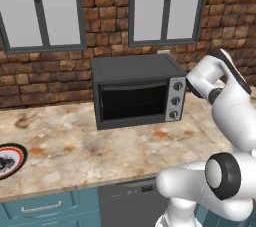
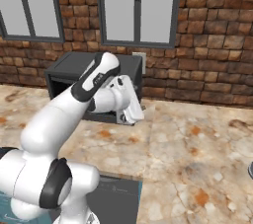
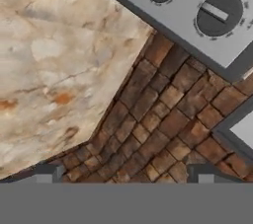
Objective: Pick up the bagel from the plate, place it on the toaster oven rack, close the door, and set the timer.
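Nearest the left base camera, the white arm's elbow bulks at lower right, and beyond it the forearm bends toward the toaster oven's knob panel [image 1: 175, 100], presumably for the timer, since the door [image 1: 133, 102] looks shut; the plate [image 1: 10, 159] sits far left at the counter's edge, no bagel visible on its showing part. From the right base camera the arm reaches forward, wrist beside the oven's right front corner. Along the hand, the gripper [image 3: 126, 176] stands wide and empty, the knobs [image 3: 220, 13] just ahead.

Arm [image 1: 225, 106] raised, elbow bent; tool [image 3: 126, 174] fingers spread wide, nothing between.
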Motion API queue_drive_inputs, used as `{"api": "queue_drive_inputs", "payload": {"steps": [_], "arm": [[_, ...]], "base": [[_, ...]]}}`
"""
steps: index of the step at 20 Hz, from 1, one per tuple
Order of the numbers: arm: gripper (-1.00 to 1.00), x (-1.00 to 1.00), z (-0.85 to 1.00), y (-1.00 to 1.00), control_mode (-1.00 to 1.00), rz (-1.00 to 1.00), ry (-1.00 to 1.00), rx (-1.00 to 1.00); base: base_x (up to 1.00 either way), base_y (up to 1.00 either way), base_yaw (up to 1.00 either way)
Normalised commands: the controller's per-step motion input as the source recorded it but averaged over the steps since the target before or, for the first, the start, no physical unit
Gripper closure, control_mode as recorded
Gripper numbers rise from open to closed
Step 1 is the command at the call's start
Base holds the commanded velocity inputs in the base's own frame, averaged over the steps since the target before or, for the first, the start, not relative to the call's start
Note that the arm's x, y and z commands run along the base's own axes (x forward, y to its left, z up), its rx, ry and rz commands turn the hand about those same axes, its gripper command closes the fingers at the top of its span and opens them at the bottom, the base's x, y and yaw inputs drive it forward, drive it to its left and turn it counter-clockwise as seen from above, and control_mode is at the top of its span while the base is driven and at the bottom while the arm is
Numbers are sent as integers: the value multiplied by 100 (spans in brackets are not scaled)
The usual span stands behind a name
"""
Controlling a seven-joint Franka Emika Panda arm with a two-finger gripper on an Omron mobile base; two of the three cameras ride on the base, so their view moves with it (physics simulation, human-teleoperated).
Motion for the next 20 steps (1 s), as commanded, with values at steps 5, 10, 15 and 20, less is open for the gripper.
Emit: {"api": "queue_drive_inputs", "payload": {"steps": [5,10,15,20], "arm": [[-100,-7,58,-44,-100,0,20,-70],[-100,-28,57,-55,-100,0,8,-82],[-100,-33,40,-33,-100,0,13,-91],[-100,-31,10,-2,-100,0,38,-92]], "base": [[0,0,0],[0,0,0],[0,0,0],[0,0,0]]}}
